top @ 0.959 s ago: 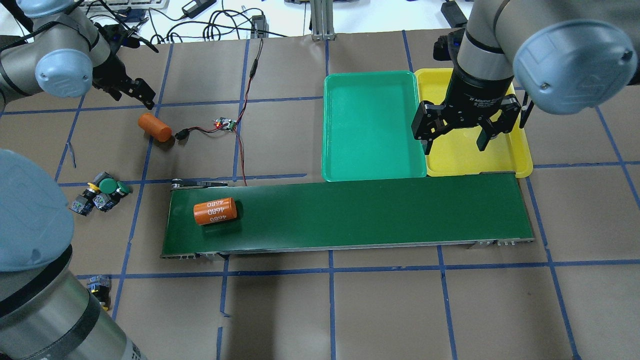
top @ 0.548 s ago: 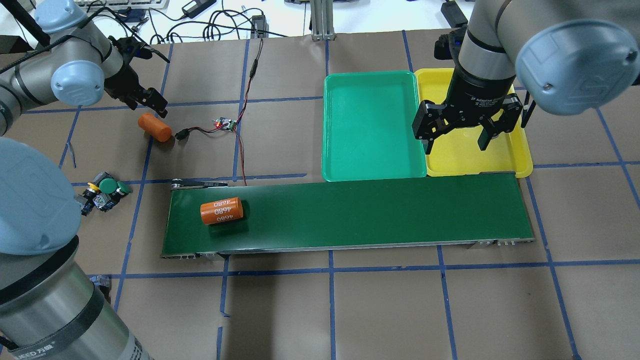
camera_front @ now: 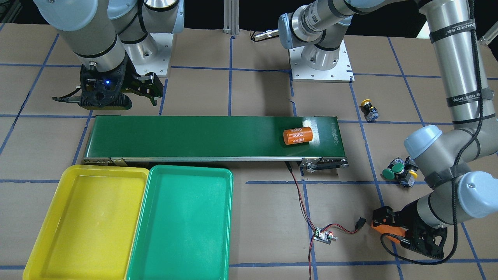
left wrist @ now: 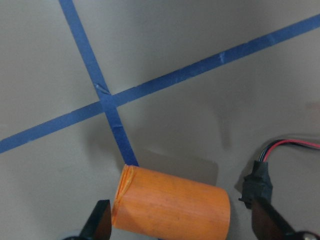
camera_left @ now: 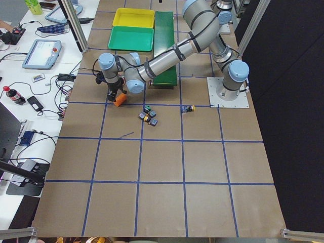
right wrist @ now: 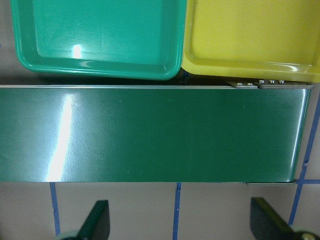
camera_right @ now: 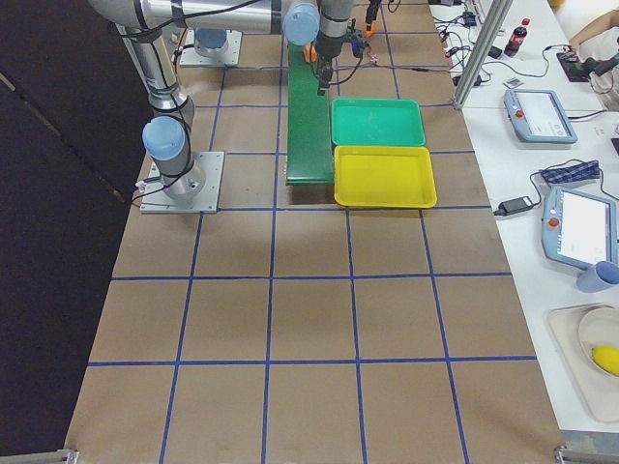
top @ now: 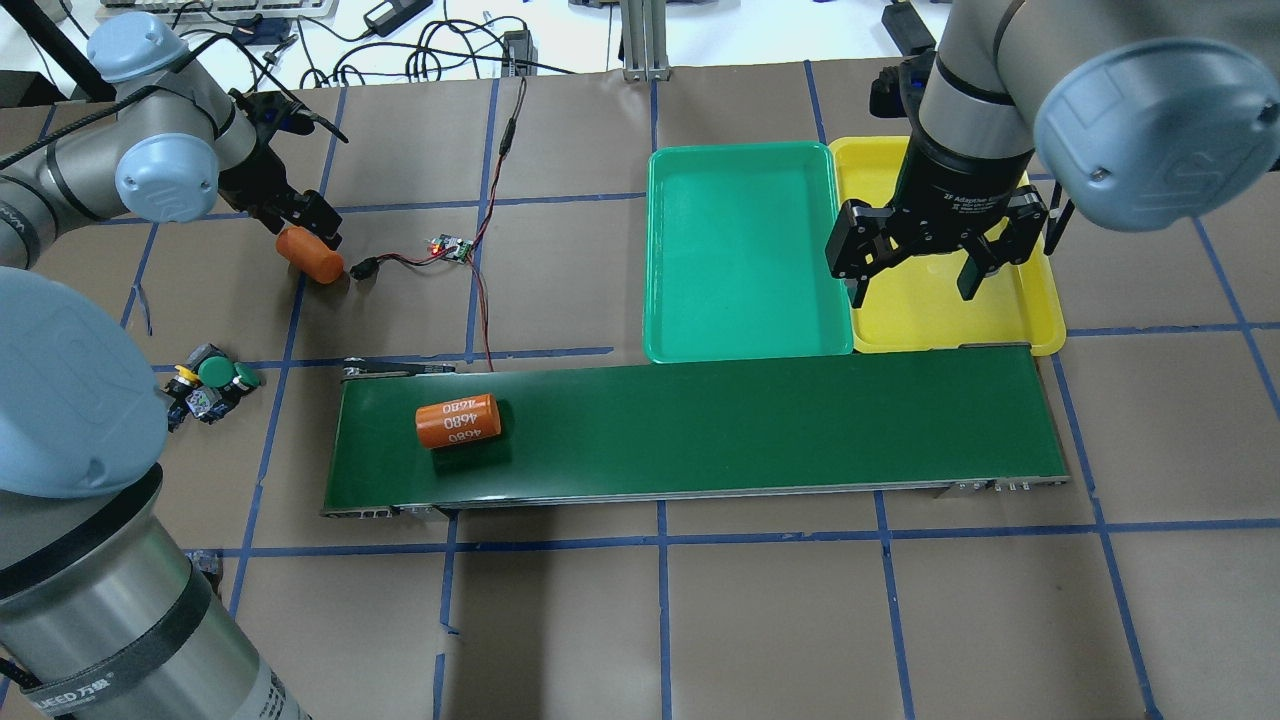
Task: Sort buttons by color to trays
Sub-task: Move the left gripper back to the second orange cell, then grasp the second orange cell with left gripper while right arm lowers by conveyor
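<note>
The left gripper point(left wrist: 182, 227) has its fingers point(left wrist: 101, 221) spread wide, one on each side of a plain orange cylinder point(left wrist: 172, 207) lying on the bench point(left wrist: 200, 60). Three buttons point(top: 212, 385) sit clustered well apart from them, and a fourth point(camera_front: 369, 110) lies alone. The right gripper point(top: 913, 292) hangs wide open, with the yellow tray point(top: 1015, 305) and green tray point(top: 740, 250) beyond the belt point(top: 750, 420).
</note>
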Motion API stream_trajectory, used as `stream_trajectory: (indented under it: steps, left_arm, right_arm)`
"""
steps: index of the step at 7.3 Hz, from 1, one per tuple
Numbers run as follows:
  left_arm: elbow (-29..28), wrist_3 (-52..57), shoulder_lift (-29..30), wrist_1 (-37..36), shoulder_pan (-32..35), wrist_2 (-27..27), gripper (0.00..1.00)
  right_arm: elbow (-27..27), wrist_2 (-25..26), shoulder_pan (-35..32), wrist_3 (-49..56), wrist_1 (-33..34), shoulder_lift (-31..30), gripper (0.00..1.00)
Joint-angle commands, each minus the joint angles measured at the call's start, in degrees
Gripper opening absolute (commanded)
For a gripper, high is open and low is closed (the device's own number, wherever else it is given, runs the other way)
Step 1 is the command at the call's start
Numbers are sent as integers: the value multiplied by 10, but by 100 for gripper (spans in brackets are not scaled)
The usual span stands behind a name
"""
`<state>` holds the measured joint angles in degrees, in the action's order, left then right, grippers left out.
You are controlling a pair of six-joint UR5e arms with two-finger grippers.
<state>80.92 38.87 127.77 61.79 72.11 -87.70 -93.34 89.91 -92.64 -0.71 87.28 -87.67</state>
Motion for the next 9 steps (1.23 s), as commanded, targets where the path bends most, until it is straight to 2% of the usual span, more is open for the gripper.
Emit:
stream_trajectory:
  steps: [1,4,9]
  left_arm:
    - [1,5,4,0,0,-2,100]
    - [0,6,5,0,0,-4,100]
    - [-1,5,7,0,0,-5,100]
  right_arm:
    - [0,1,0,0,0,0,100]
    - [-6,1,0,1,-1,-2,100]
    - [-70,-1,0,0,0,-50,100]
